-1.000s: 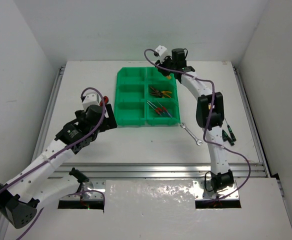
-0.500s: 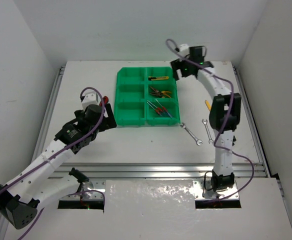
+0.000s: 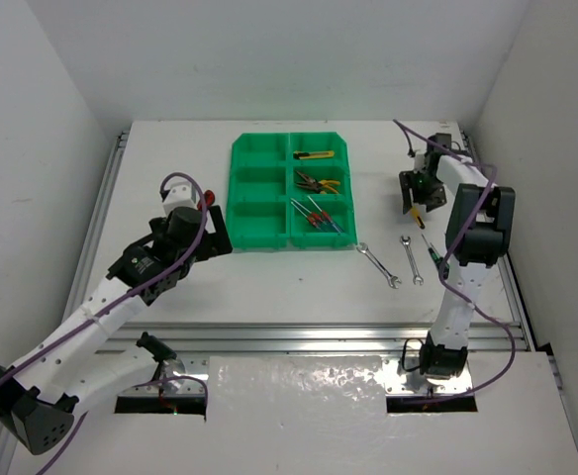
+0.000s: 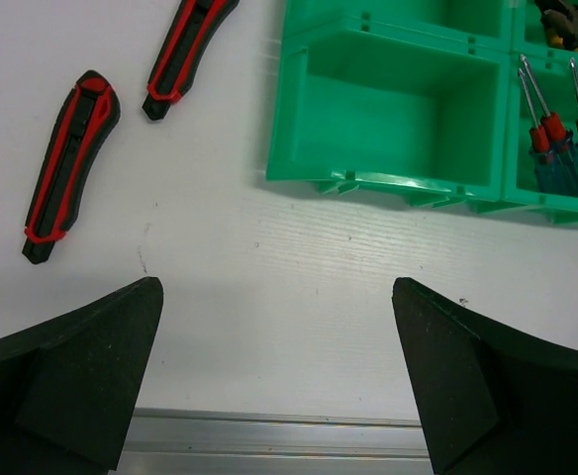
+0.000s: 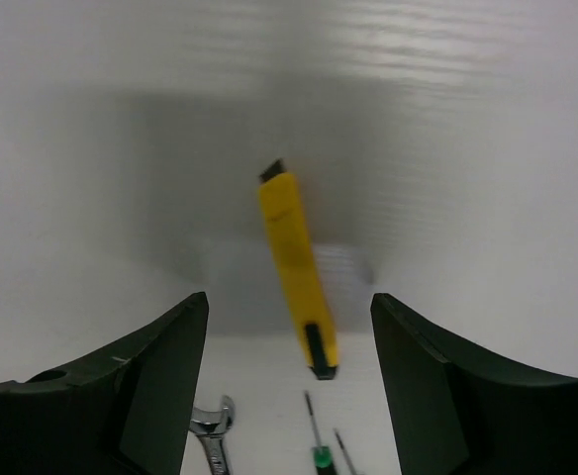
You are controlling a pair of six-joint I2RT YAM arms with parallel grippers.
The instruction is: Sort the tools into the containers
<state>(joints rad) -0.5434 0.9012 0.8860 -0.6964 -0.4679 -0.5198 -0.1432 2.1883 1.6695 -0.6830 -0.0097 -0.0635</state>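
The green tray of containers (image 3: 259, 193) stands mid-table. Its right column holds a yellow knife (image 3: 314, 155), pliers (image 3: 319, 183) and blue-handled screwdrivers (image 3: 317, 216). My right gripper (image 3: 418, 196) is down at the table, closing, to the right of the tray. At its fingertips, a yellow-black utility knife (image 5: 297, 272) lies on the table, framed by the closing right gripper (image 5: 289, 299) and untouched. My left gripper (image 4: 274, 297) stands wide open and empty near the tray's front left bin (image 4: 398, 109). Two red-and-black knives (image 4: 66, 168) (image 4: 188, 45) lie left of that bin.
Two silver wrenches (image 3: 377, 264) (image 3: 411, 259) and two green-handled screwdrivers (image 3: 435, 259) lie on the table in front of the right gripper. The wrench head (image 5: 213, 426) and two screwdriver tips (image 5: 319, 450) show below the yellow knife. White walls close in on both sides.
The right arm swung from the tray's back right bin out to the right side of the table, leaving a yellow knife in that bin. The left arm stayed still.
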